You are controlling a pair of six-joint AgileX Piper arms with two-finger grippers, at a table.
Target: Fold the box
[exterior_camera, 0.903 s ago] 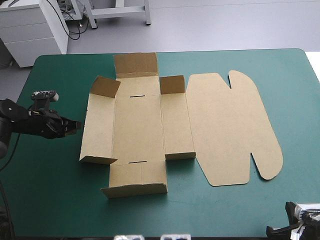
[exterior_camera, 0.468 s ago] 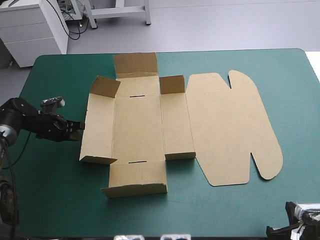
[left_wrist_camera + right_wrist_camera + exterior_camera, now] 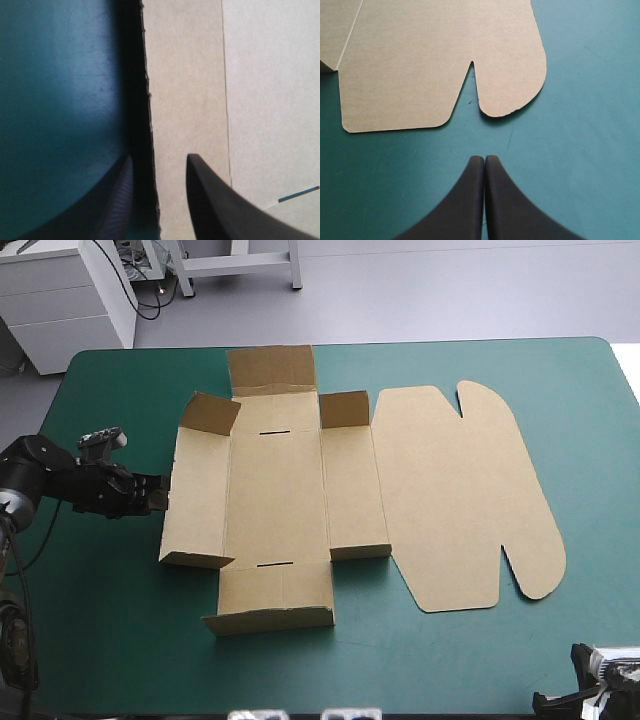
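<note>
The brown box lies as a cut sheet in the middle of the table. Its corner flaps are partly raised and its big lid panel lies flat to the right. My left gripper is low at the sheet's left edge. In the left wrist view, the left gripper is open, and the edge of the box runs between its fingers, one over the board and one on the cover side. My right gripper is shut and rests near the table's front right corner. The lid's rounded tab lies just ahead of it.
The teal-green cover stretches in a wide band to the left of the box and in front of it. The box's rear flap reaches close to the table's far edge.
My left gripper has crept right to the box's left edge, and its wrist has turned a little. The box and the right arm have not moved.
</note>
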